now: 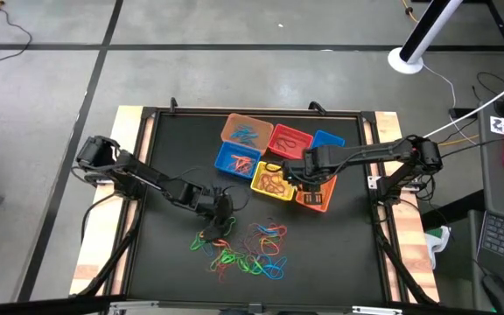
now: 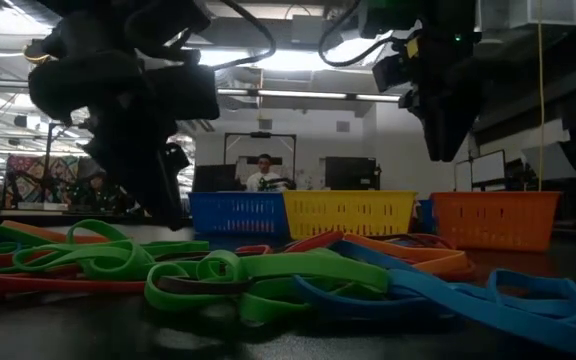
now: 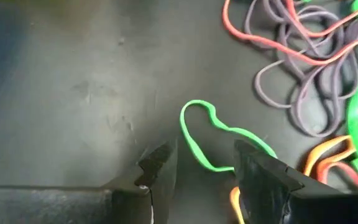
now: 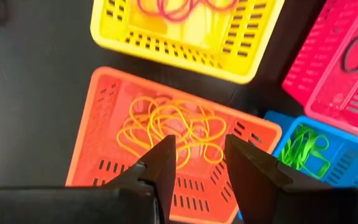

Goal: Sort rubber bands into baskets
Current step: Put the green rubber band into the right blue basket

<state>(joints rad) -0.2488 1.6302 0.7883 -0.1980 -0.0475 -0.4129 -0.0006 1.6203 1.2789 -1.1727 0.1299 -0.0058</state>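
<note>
- Black surface [image 1: 164,157] carries six baskets clustered at the far middle and a loose heap of rubber bands [image 1: 243,249] nearer the front edge.
- My left tool [image 3: 204,171] sits low over the heap's edge, fingers spread, a green band [image 3: 213,140] lying between them, nothing pinched.
- My right tool [image 4: 197,158] hangs over the orange basket [image 4: 104,93], fingers apart and empty; yellow-orange bands [image 4: 166,127] lie inside it.
- Yellow basket [image 4: 241,56], red basket [image 4: 340,68] and a blue basket [image 4: 291,146] holding green bands stand just beside.
- Step in hand, as I judge: a drop finished on the right, a pick starting on the left.
- Next move calls for lowering onto the green loop, pinching only that one, then carrying it to the blue basket.
</note>
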